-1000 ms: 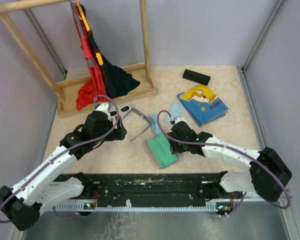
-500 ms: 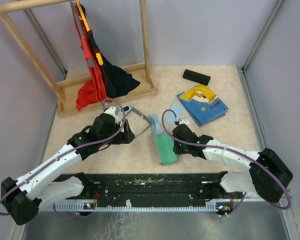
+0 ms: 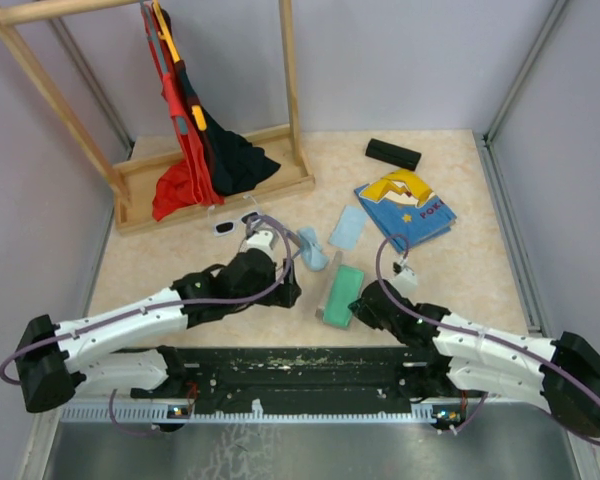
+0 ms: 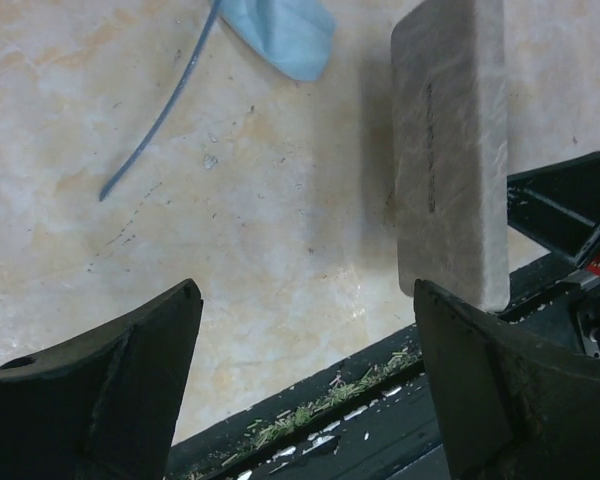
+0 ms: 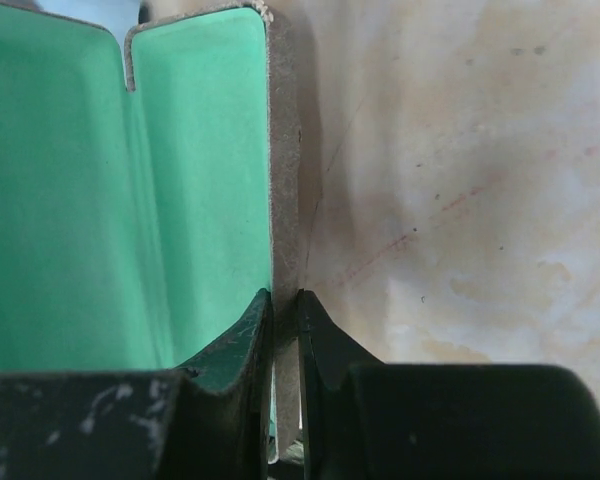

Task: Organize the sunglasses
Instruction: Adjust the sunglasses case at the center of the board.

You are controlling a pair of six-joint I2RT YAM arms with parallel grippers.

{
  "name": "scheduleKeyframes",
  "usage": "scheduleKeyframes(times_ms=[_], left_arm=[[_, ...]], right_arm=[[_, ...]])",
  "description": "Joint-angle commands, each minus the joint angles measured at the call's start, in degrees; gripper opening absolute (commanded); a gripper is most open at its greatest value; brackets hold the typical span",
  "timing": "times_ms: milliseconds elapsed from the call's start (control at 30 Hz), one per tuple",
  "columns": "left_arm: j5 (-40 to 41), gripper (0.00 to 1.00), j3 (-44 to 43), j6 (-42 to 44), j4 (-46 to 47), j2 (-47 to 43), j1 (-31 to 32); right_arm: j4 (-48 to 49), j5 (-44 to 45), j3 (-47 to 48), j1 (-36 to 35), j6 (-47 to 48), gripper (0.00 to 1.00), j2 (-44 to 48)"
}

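While pinching one edge wall of the green-lined case (image 5: 130,200) with the right claw (image 5: 285,312), jaws nearly together on that thin rim, props it open on the desk (image 3: 160,255) close to the arms' bases. Spread wide and gripping nothing, by contrast, at the left claw (image 4: 305,292), poised just left of the case's grey outer shell.

Of the wire-framed sunglasses (image 4: 170,105), only one long grey temple showing at the left wrist. Lying on the far side of that wide claw and off to its left. Running on a slant from beside the light-blue cloth (image 4: 280,35) down toward the left finger. Front and lenses outside that view, and too much behind the left arm from above to place for certain.

Farther off, the white-framed sunglasses (image 3: 223,227), resting near the base of the wooden rack (image 3: 280,187), well apart from the right claw and from the case.

Nearer to both pairs, by a clear margin: the left arm, with the right one busy on the case anyway.

Probably calls for turning the left claw to close across the slanting temple, not along it, then carrying that pair rightward to the green lining. Worth minding the thinness of that wire, flat on the desk: easy to skate over instead of lifting.
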State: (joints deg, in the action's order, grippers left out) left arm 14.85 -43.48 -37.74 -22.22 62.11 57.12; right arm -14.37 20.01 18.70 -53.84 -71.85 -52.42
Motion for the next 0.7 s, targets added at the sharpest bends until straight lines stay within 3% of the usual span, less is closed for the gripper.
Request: scheduleKeyframes(times_ms=[0,267,667], left_arm=[[10.8,0.93,-3.4,-2.0,2.8,3.9,6.5],[17.7,0.95,-5.1,0.1,8.1,10.8,12.5],[18.3,0.86,-5.0,4.8,16.7,16.4,16.0]], right_arm=[[2.8,6.8,-0.8,-0.7,-20.3,0.0,2.8],[-2.2,8.7,0.9,-2.2,-32.4,0.0,2.1],[-2.0,7.9,1.4,-2.2,-34.6,0.0,-0.6]])
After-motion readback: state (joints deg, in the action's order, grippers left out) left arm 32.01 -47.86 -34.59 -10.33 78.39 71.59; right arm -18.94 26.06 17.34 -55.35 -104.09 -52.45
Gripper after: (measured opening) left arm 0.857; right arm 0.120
